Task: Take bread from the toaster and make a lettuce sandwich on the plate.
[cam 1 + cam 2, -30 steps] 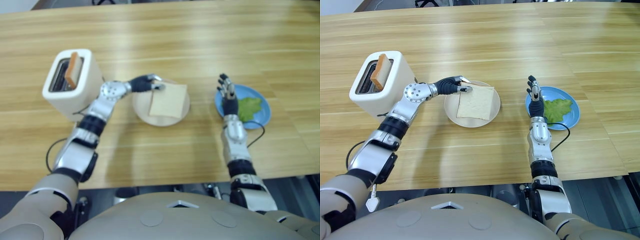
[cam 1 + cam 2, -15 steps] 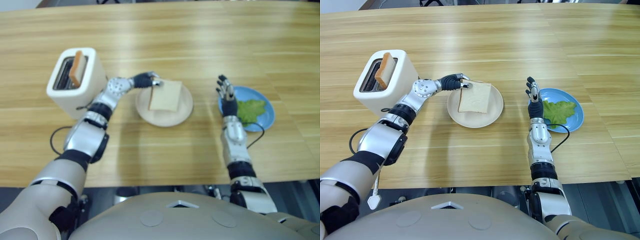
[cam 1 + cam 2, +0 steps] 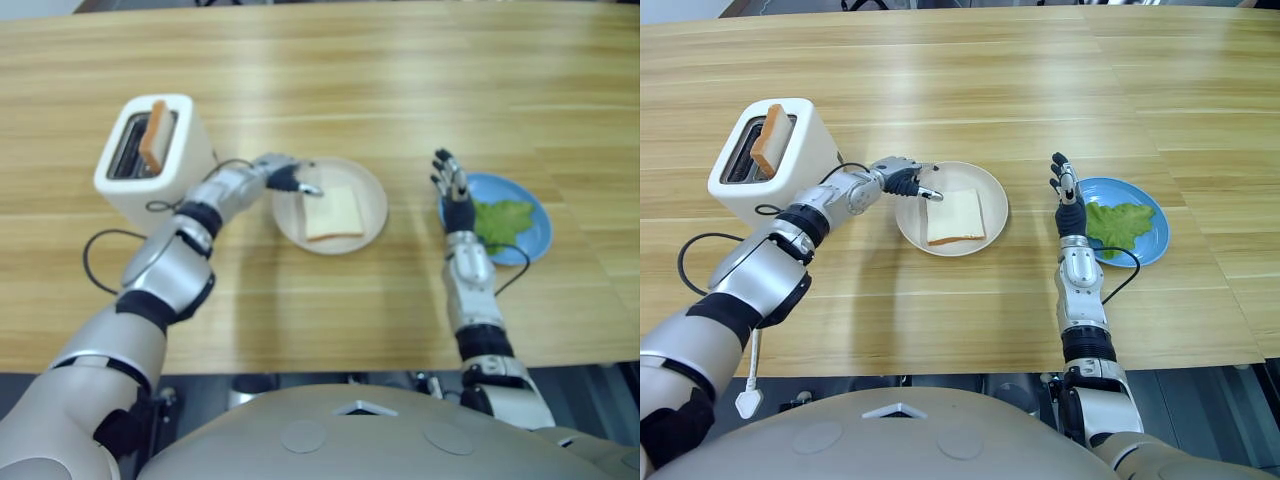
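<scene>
A white toaster (image 3: 775,160) stands at the left with one slice of bread (image 3: 769,139) sticking up from a slot. A second bread slice (image 3: 956,217) lies flat on the cream plate (image 3: 985,189) at the middle. My left hand (image 3: 908,178) hovers over the plate's left rim, fingers loosely spread, holding nothing. A green lettuce leaf (image 3: 1120,217) lies on a blue plate (image 3: 1150,245) at the right. My right hand (image 3: 1064,182) stands upright at the blue plate's left edge, fingers straight and holding nothing.
The toaster's cable (image 3: 700,248) loops across the table by my left forearm to a plug (image 3: 746,400) hanging off the front edge. A thin black cable (image 3: 1124,275) curls by the blue plate. Bare wooden table (image 3: 970,80) stretches beyond the plates.
My left hand let go of the bread slice, which now lies flat on the cream plate, and drew back to the plate's left rim. The right hand has stayed put.
</scene>
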Controlling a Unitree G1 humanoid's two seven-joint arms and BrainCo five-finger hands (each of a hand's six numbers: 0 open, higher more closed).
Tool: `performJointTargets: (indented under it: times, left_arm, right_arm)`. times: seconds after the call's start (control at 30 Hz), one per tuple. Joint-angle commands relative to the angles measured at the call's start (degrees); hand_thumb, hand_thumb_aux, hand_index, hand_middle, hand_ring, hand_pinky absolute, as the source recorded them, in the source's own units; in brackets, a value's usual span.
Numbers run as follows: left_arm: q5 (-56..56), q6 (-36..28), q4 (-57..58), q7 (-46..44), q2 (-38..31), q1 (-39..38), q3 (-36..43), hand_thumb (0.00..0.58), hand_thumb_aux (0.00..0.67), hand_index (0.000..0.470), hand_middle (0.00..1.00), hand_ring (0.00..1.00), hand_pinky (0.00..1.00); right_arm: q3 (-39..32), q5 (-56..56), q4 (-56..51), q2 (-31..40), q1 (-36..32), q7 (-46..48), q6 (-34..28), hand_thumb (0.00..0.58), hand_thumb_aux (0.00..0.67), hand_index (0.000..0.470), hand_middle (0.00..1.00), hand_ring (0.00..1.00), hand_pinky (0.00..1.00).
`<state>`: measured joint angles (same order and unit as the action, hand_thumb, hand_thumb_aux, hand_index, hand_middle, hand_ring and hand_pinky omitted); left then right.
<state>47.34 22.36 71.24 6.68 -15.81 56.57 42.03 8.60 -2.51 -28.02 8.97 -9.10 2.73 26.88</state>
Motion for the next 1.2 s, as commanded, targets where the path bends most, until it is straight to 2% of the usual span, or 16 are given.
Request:
performJointTargets:
  times: [0.03,0.13,0.2,0.27,0.33,0.43,0.53,0.6,0.67,0.77,0.83,0.97,1.2]
  left_arm:
    - [5.1,-3.4,-2.2,8.0,-3.1,2.7,2.3,0.000,0.000,0.000,0.00,0.00,0.00]
    - [6.2,-4.5,-8.6,11.5,-6.6,2.8,1.0,0.000,0.000,0.000,0.00,0.00,0.00]
    - [3.4,-2.9,-17.5,10.3,-9.7,0.0,-2.3,0.000,0.000,0.000,0.00,0.00,0.00]
    - [-7.1,1.0,-29.1,3.7,-11.9,-6.8,-8.8,0.000,0.000,0.000,0.00,0.00,0.00]
    - [-20.0,1.2,-41.3,-4.8,-12.3,-15.6,-15.1,0.000,0.000,0.000,0.00,0.00,0.00]
    - [-31.7,-2.9,-55.7,-12.9,-12.4,-27.5,-20.6,0.000,0.000,0.000,0.00,0.00,0.00]
    - [-42.1,-9.4,-65.7,-18.3,-11.0,-36.8,-25.4,0.000,0.000,0.000,0.00,0.00,0.00]
    - [-46.8,-12.4,-70.1,-19.7,-9.7,-41.4,-28.0,0.000,0.000,0.000,0.00,0.00,0.00]
    - [-49.8,-14.9,-73.3,-20.6,-8.0,-45.2,-29.8,0.000,0.000,0.000,0.00,0.00,0.00]
    - [-53.2,-17.3,-76.9,-21.0,-5.2,-50.5,-31.7,0.000,0.000,0.000,0.00,0.00,0.00]
    - [-52.5,-18.1,-78.5,-20.8,-4.6,-52.6,-32.5,0.000,0.000,0.000,0.00,0.00,0.00]
    - [-53.3,-20.0,-80.8,-20.9,-3.0,-55.0,-34.1,0.000,0.000,0.000,0.00,0.00,0.00]
    - [-51.8,-20.4,-80.1,-21.5,0.4,-57.3,-32.8,0.000,0.000,0.000,0.00,0.00,0.00]
  right_arm:
    - [-0.7,0.3,1.6,-0.2,0.6,0.5,-1.1,0.000,0.000,0.000,0.00,0.00,0.00]
    - [-1.2,1.0,3.4,-0.1,1.2,0.7,-1.1,0.000,0.000,0.000,0.00,0.00,0.00]
    - [-2.0,2.0,7.0,0.1,2.2,0.9,-1.3,0.000,0.000,0.000,0.00,0.00,0.00]
    - [-3.4,4.4,13.5,0.9,3.8,0.9,-1.7,0.000,0.000,0.000,0.00,0.00,0.00]
    - [-4.5,6.4,21.9,2.3,5.1,1.8,-3.1,0.000,0.000,0.000,0.00,0.00,0.00]
    - [-3.4,10.7,33.4,7.0,5.6,3.1,-6.6,0.000,0.000,0.000,0.00,0.00,0.00]
    - [1.7,17.2,38.7,16.2,4.1,3.4,-9.3,0.000,0.000,0.000,0.00,0.00,0.00]
    - [5.2,22.0,35.8,23.4,2.1,2.0,-9.6,0.000,0.000,0.000,0.00,0.00,0.00]
    - [5.7,27.7,29.8,30.4,0.3,0.0,-9.4,0.000,0.000,0.000,0.00,0.00,0.00]
    - [1.5,40.6,17.3,41.3,-2.8,-6.5,-8.4,0.000,0.000,0.000,0.00,0.00,0.00]
    - [-2.8,46.4,9.7,45.5,-5.1,-9.9,-8.3,0.000,0.000,0.000,0.00,0.00,0.00]
    - [-12.7,54.4,-4.6,47.7,-9.4,-13.8,-7.9,0.000,0.000,0.000,0.00,0.00,0.00]
    - [-25.8,59.6,-23.7,42.7,-15.9,-18.3,-7.2,0.000,0.000,0.000,0.00,0.00,0.00]
